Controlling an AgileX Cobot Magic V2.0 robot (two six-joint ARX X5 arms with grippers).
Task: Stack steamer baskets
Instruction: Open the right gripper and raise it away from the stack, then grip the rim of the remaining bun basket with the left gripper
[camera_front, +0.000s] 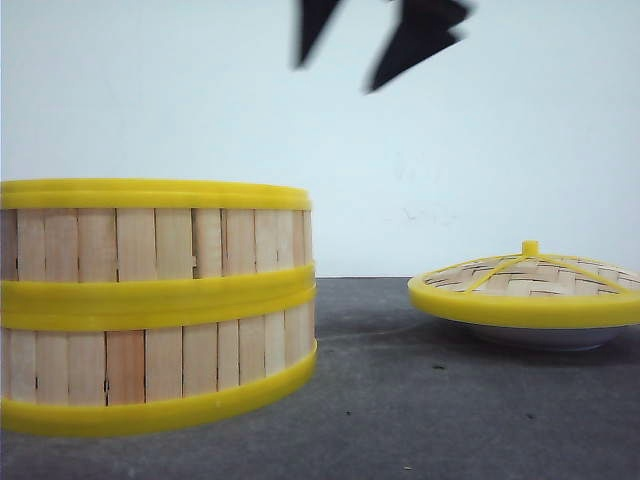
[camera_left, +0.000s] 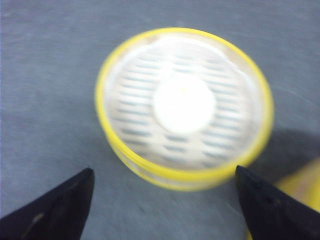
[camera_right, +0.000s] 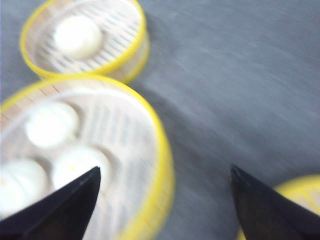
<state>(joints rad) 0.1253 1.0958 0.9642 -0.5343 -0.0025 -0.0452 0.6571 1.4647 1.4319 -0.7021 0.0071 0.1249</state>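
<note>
Two steamer baskets (camera_front: 155, 305) are being shown already stacked at the worktop's (camera_front: 450, 400) left side, approx. two-thirds done by judgement. The third basket (camera_left: 184, 107) is sitting apart, alone on the worktop, w/ one white bun (camera_left: 184, 103) in it; it's not yet lifted. The stack's top basket (camera_right: 87, 160) is holding three buns (camera_right: 52, 125). Left hand (camera_left: 165, 200) and right hand (camera_right: 165, 200) are both being held spread wide, grasping nothing. The domed lid (camera_front: 527, 290) is resting towards the right edge.

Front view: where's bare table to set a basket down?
The widest free patch is the grey table between the two-basket stack and the lid resting on a plate. Left is crowded: the right wrist view shows a single basket close behind the stack.
</note>
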